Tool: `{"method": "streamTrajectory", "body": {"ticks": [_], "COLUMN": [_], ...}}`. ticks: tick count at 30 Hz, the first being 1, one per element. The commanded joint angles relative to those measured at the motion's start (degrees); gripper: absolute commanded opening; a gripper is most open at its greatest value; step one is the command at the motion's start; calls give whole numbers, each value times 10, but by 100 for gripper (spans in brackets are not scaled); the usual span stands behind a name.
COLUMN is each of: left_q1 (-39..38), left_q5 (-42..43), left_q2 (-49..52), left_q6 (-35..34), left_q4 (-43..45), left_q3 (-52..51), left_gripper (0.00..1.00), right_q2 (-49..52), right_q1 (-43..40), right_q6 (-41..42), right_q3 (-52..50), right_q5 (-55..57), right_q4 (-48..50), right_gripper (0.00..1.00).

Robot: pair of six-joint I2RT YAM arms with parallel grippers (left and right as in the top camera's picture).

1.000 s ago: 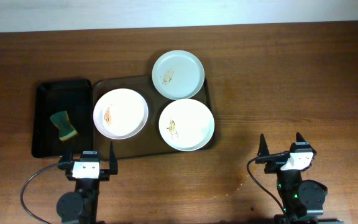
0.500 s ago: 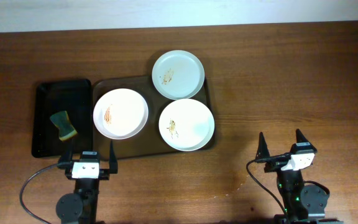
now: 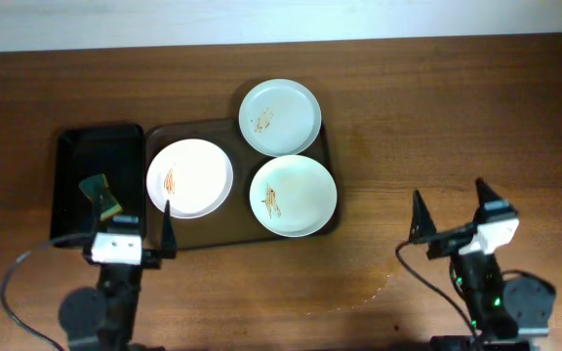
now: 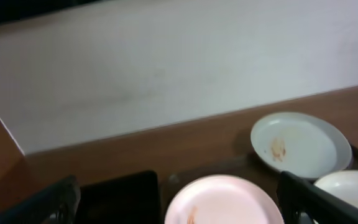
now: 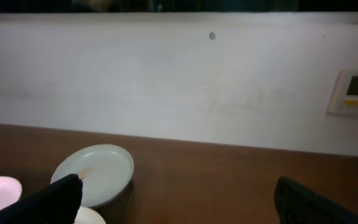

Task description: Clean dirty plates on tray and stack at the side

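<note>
Three round white plates with orange-brown smears lie on the brown-grey tray [image 3: 203, 237]: a left plate [image 3: 189, 176], a far plate [image 3: 280, 116] overhanging the back rim, and a right plate [image 3: 293, 195]. My left gripper [image 3: 131, 224] is open and empty, just in front of the tray's near left corner. My right gripper [image 3: 449, 210] is open and empty over bare table, right of the tray. The left wrist view shows the left plate [image 4: 222, 202] and the far plate [image 4: 300, 144]. The right wrist view shows the far plate [image 5: 97, 174].
A smaller black tray [image 3: 99, 182] stands left of the big tray and holds a green-and-yellow sponge [image 3: 100, 196]. A white wall runs along the table's far edge. Brown wooden table [image 3: 437, 127] stretches to the right of the trays.
Both arms have risen and come forward. The left gripper moved up toward the tray's near left corner; the right gripper shifted right and forward. The plates have not moved.
</note>
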Motion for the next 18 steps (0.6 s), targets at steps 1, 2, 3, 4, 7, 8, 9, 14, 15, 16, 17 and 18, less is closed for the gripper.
{"method": "streamTrajectory", "body": {"ticks": [1, 2, 3, 4, 7, 8, 9, 14, 15, 16, 17, 18], "left_q1": [-2, -2, -2, -2, -2, -2, -2, -2, -2, -2, -2, -2], "left_q5": [6, 6, 6, 7, 32, 41, 49, 66, 78, 79, 89, 100], "left_q2": [91, 124, 166, 191, 296, 333, 389, 568, 592, 611, 623, 636], "left_q6": [7, 7, 7, 7, 7, 7, 7, 7, 7, 7, 2, 1], "left_q4": [-58, -84, -115, -132, -217, -248, -301, -465, -468, -470, -479, -500], "left_q3": [106, 141, 182, 206, 312, 351, 412, 577, 584, 583, 583, 583], "left_gripper": [99, 99, 99, 99, 99, 99, 99, 99, 99, 99, 99, 99], "right_q2": [91, 125, 175, 202, 320, 351, 404, 544, 562, 577, 595, 620], "right_q1": [-3, -3, -3, -3, -3, -3, -3, -3, -3, -3, -1, 14], "right_q6": [0, 0, 0, 0, 0, -4, -16, -12, -12, -12, -12, 8], "right_q3": [85, 114, 154, 179, 294, 328, 392, 535, 535, 535, 535, 535], "right_q5": [-27, -36, -48, -54, -61, -61, -63, -89, -131, -189, -245, -268], "right_q4": [-27, -43, -67, -85, -186, -216, -278, -402, -386, -374, -352, -327], "right_gripper": [98, 98, 98, 98, 99, 98, 98, 98, 98, 98, 98, 98]}}
